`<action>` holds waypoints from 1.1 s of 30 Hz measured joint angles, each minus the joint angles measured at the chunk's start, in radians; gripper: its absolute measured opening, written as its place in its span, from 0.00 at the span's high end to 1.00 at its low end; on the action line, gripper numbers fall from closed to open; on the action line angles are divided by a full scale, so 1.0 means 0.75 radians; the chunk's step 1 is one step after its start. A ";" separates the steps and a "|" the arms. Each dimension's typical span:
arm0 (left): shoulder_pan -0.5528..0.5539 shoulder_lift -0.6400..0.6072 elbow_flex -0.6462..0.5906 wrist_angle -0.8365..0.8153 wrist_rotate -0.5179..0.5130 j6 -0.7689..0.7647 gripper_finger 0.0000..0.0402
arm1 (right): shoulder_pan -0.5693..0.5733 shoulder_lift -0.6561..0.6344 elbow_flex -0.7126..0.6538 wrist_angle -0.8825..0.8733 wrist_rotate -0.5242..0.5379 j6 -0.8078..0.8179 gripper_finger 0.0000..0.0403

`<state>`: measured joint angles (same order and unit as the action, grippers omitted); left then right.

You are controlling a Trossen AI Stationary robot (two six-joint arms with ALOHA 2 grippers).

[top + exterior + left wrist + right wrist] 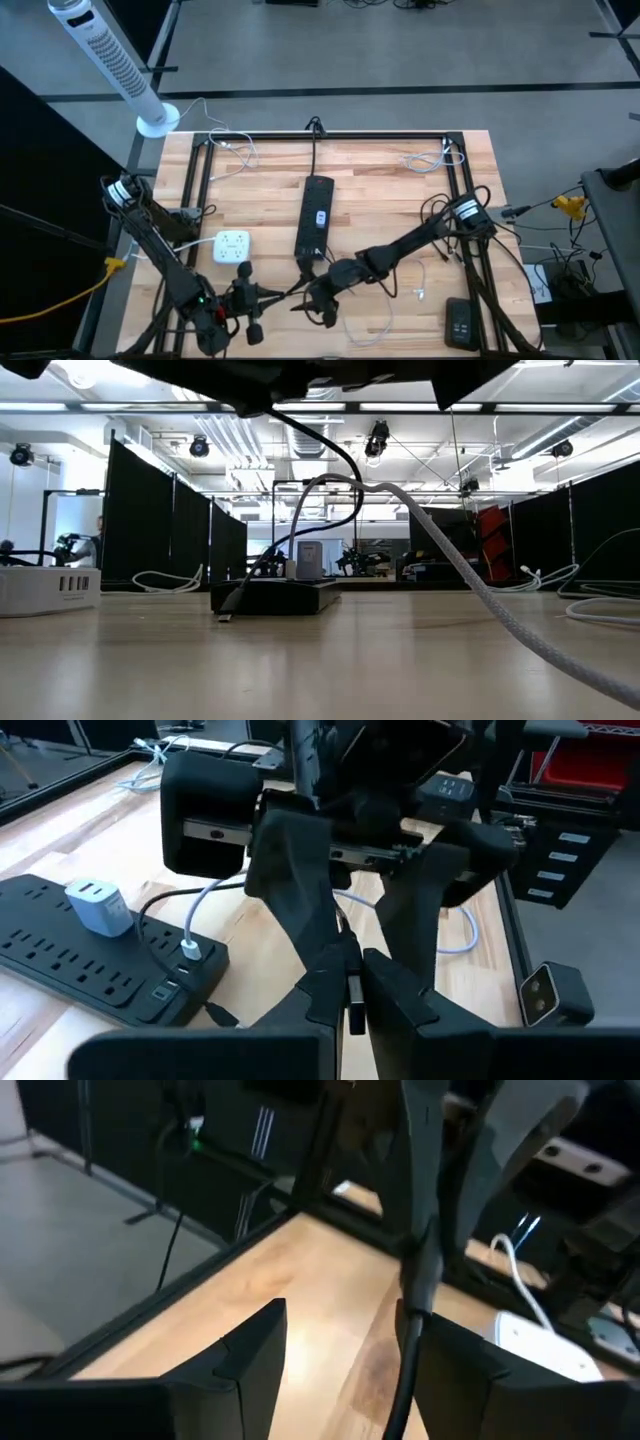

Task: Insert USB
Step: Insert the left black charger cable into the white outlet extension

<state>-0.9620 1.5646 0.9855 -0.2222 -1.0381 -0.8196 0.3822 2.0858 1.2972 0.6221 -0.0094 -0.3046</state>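
Note:
A black power strip (pixel 314 215) lies in the middle of the table, with a white charger (pixel 98 907) plugged into it and a white cable (pixel 190 948) plugged into its near end. My left gripper (pixel 350 982) hovers near the table's near edge (pixel 265 296) and is shut on a small USB plug (pixel 352 1008) with a black cable (pixel 408 1342). My right gripper (pixel 340 1350) faces it closely (pixel 312 294) and is open. The black cable passes between its fingers, close to one of them; I cannot tell whether it touches. A white USB hub (pixel 232 246) rests flat on the table. My left gripper pinches the USB plug (pixel 352 1008) between its two fingertips (pixel 392 988), coming level from the table's left. The plug is lifted clear of the table. Its black cable (pixel 405 1370) runs toward the right gripper.
A loose white cable (pixel 398 305) lies to the right of the right gripper. A black box (pixel 459 322) sits at the near right corner. A black frame (pixel 330 136) borders the table. A white tower fan (pixel 110 60) stands beyond the far left corner.

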 joint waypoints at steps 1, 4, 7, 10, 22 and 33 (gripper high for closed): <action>-0.008 0.000 0.000 0.000 -0.021 0.000 0.96 | 0.005 0.008 0.000 0.032 0.029 -0.001 0.60; -0.050 0.000 0.000 0.001 -0.107 -0.001 0.96 | 0.026 0.015 0.000 0.077 0.130 -0.027 0.65; -0.104 0.001 0.000 0.001 -0.202 -0.007 0.96 | 0.034 0.017 -0.003 0.134 0.153 -0.043 0.70; -0.151 0.001 0.000 0.001 -0.278 -0.032 0.96 | 0.034 0.018 -0.006 0.197 0.150 -0.022 0.74; -0.169 0.062 0.000 0.057 -0.319 -0.046 0.96 | 0.021 0.020 -0.003 0.266 0.070 0.108 0.73; -0.150 0.077 -0.001 0.088 -0.319 -0.041 0.96 | 0.018 0.019 0.002 0.305 0.071 0.152 0.59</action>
<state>-1.0742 1.6226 0.9848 -0.1564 -1.2774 -0.8505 0.3958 2.1002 1.2987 0.8506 0.0438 -0.1904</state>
